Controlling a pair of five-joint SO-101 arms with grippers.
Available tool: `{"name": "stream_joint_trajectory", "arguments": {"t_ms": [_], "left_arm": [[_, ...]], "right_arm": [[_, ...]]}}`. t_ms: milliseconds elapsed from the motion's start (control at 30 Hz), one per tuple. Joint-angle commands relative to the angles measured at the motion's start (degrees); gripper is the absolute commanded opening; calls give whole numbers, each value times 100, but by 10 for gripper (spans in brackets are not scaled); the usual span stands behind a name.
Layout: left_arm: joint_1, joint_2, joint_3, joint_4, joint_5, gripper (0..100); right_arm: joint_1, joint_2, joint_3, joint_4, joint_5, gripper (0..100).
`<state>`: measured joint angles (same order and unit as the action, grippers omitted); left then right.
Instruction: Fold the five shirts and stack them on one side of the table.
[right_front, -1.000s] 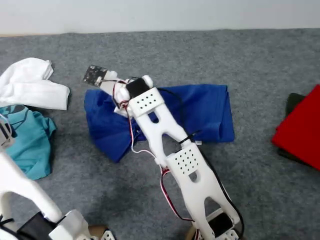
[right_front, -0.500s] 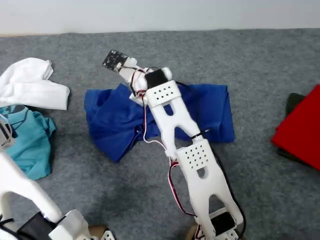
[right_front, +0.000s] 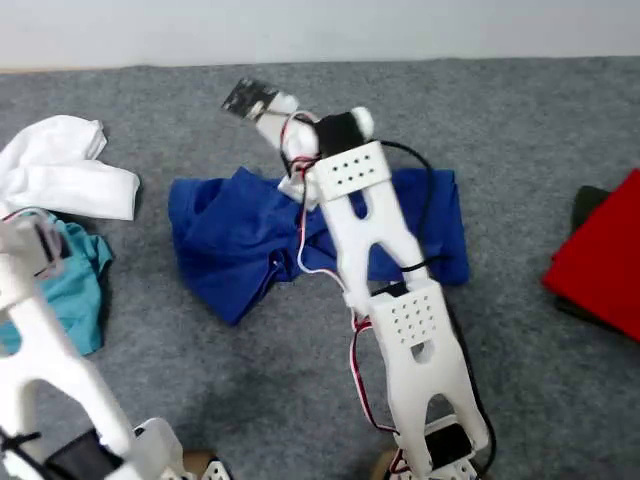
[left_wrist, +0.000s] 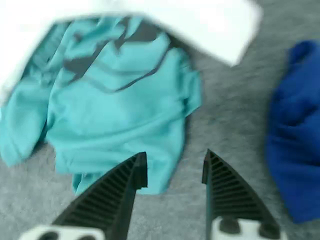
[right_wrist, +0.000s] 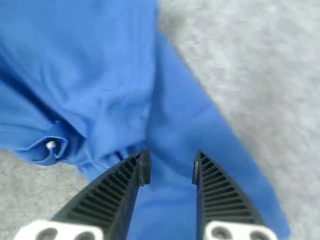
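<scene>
I take the blue shirt (right_front: 230, 235) as my reference. It lies crumpled on the middle of the grey table (right_front: 520, 110), and its long axis runs from the side where the teal shirt (right_front: 75, 290) sits to the side where the red shirt (right_front: 600, 260) sits. The right arm (right_front: 370, 230) reaches straight across it, so that arm is clearly the nearer one.

In the wrist view the right gripper (right_wrist: 170, 170) hangs over the blue cloth close to one of its edges, with bare table just past that edge. A rumpled fold with a small white button lies off to one side of the fingers (right_wrist: 125, 190). They are spread partway with nothing between them. I cannot tell whether the tips touch the fabric.

I judge that the next grasp depends on that nearby edge: the jaws are both inside it, over the cloth.

The left gripper (left_wrist: 172, 170) is well apart from the blue shirt. It sits above the teal shirt's border nearest the blue one, fingers spread and empty. The white shirt (right_front: 65, 175) lies beyond the teal. A dark shirt (right_front: 590, 205) peeks from under the red one.
</scene>
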<state>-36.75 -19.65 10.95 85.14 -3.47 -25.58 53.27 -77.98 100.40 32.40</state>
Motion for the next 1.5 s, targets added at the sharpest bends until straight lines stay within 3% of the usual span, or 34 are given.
{"name": "stream_joint_trajectory", "arguments": {"t_ms": [0,267,500,767,1067,1467], "left_arm": [[677,-633,-365,141,-44,184],[2084,-712,286,545,-1125,184],[2840,-35,1174,220,-2110,184],[3596,1037,1226,-44,-3270,204],[4202,2004,1200,-527,-3763,232],[3991,3068,1165,-1116,-3824,200]], "right_arm": [[286,-760,-149,268,-281,154],[1033,-2712,2365,251,-1090,154],[2070,-4699,4642,251,-1169,154],[3196,-6914,6989,224,-1134,154],[4171,-8796,8703,180,-870,154],[4848,-10273,9257,215,-440,154]]}}
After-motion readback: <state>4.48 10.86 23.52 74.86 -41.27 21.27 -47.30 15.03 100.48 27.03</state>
